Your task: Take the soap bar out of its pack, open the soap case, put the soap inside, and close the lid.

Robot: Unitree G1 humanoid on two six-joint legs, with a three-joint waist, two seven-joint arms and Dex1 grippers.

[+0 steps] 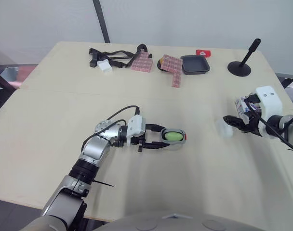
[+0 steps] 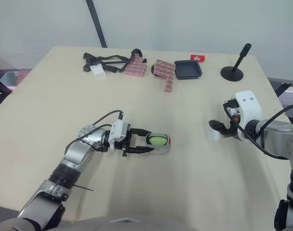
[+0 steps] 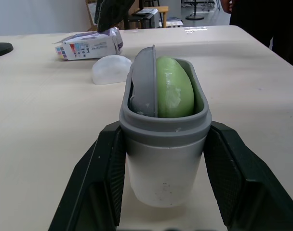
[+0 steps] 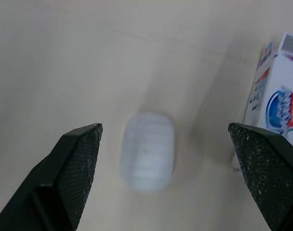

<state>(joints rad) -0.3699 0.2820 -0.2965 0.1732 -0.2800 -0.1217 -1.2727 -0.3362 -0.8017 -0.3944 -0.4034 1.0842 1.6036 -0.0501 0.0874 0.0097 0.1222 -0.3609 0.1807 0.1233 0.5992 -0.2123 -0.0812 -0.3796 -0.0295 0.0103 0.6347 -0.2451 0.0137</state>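
A grey soap case (image 1: 174, 137) lies mid-table with the green soap bar (image 1: 172, 136) in it. My left gripper (image 1: 160, 138) is shut on the case, one finger on each side (image 3: 100, 178). A grey inner tray (image 3: 144, 84) leans upright next to the soap (image 3: 175, 89). The pale translucent lid (image 1: 225, 129) lies apart on the table to the right. My right gripper (image 1: 233, 121) hovers open above the lid (image 4: 147, 151), with nothing between its fingers. The emptied soap pack (image 4: 281, 106) stands just beside it, near the right wrist (image 1: 243, 106).
Along the far edge sit black straps (image 1: 115, 55), a small white box (image 1: 104, 66), pink packets (image 1: 141, 62), a black tray (image 1: 195, 64), a red item (image 1: 203, 52) and a black stand (image 1: 240, 67). The table's right edge is close to my right arm.
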